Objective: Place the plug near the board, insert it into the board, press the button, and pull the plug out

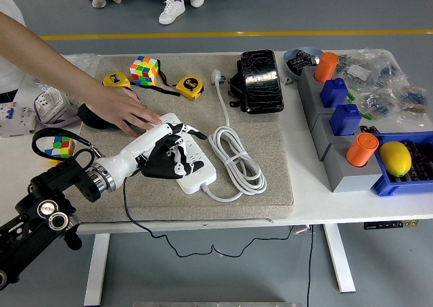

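My left hand [166, 151] has a white shell with black finger joints, on a white forearm ending in a ribbed silver collar. Behind it my arm is black, with round metal joint caps. A black cable loops beside it.

Bright even overhead light, soft shadows, sharp focus.
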Available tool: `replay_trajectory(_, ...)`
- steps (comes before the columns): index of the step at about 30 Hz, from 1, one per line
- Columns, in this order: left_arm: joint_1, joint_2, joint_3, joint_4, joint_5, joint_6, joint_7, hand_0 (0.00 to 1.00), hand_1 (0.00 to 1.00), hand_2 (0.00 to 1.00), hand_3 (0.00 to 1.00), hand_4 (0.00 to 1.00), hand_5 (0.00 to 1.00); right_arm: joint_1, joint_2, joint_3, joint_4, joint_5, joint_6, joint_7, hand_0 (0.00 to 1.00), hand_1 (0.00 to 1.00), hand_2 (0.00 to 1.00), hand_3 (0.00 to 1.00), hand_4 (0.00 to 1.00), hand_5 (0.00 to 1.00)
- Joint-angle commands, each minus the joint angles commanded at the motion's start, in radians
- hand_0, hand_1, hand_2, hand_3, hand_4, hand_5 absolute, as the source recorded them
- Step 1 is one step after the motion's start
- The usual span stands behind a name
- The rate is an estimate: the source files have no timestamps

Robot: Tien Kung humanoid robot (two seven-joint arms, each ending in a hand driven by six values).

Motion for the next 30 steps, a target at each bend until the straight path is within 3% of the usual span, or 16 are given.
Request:
replay_trajectory(2,0.001,-0.002,0.009,-0.007,0.081,-0.07,0.085,0.059,0.075,0.152,0.998,0.62,0.002,0.001,0.001,0.001,0.0,0.0,0.0,0.0,0.549,0.595,0.538,0.509,0.839,0.363)
replay_trajectory(4,0.002,-0.003,0.023,-0.008,0.134,-0.083,0.15,0.059,0.075,0.152,0.998,0.62,0.002,0.0,0.002,0.001,0.0,0.001,0.0,0.0,0.549,0.595,0.538,0.509,0.839,0.363)
replay_trajectory(5,0.002,-0.004,0.028,-0.008,0.144,-0.086,0.166,0.06,0.075,0.148,0.998,0.736,0.002,0.0,0.002,0.001,-0.001,0.001,0.0,0.0,0.546,0.595,0.538,0.509,0.839,0.363)
replay_trajectory(7,0.0,-0.005,0.038,-0.007,0.157,-0.093,0.187,0.06,0.075,0.148,0.998,0.736,0.002,0.0,0.001,0.002,0.0,0.001,-0.001,0.0,0.546,0.595,0.538,0.509,0.839,0.363)
replay_trajectory(13,-0.005,-0.007,0.049,-0.002,0.162,-0.106,0.207,0.06,0.075,0.149,0.998,0.75,0.002,0.0,0.0,0.003,0.001,-0.001,-0.001,0.0,0.549,0.595,0.538,0.509,0.839,0.363)
replay_trajectory(30,-0.03,-0.027,0.086,0.046,0.143,-0.089,0.19,0.061,0.078,0.15,0.983,0.755,0.002,0.001,0.001,0.003,0.001,0.0,-0.001,0.001,0.549,0.595,0.537,0.509,0.839,0.363)
